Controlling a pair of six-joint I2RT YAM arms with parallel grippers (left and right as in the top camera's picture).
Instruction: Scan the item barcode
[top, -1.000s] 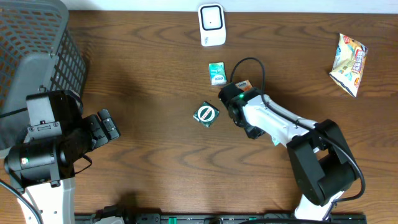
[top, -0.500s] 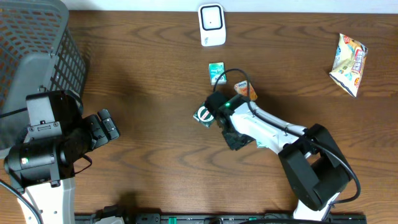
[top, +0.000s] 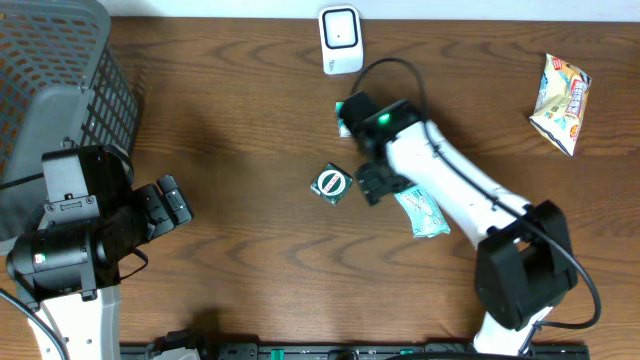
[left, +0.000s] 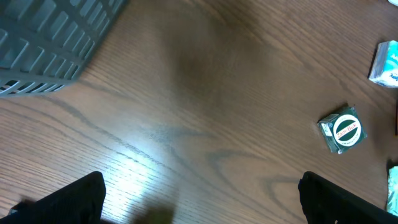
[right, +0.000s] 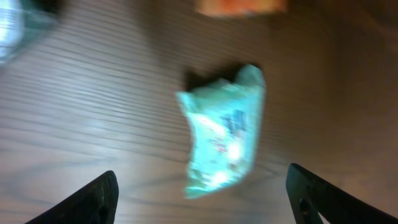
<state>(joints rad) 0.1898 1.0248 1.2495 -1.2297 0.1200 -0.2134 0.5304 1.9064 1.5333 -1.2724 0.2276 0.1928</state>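
Left gripper (left: 199, 190): spread wide, empty, over bare bench (left: 186, 93).
Right gripper (right: 201, 173): spread, pinching nothing; its view is blurred.
Teal packet (top: 421, 211): flat on the bench, just beside the right gripper, apart from its fingers.
Square green pack (top: 331, 184): on the bench, near the right gripper's other side.
Scanner (top: 340, 40): at the far edge, well apart from the teal packet.

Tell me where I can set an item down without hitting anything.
Bare wood lies between the basket and the scanner, and again between scanner and snack bag. Crowded at centre: green box, teal packet and the right arm sit close together.
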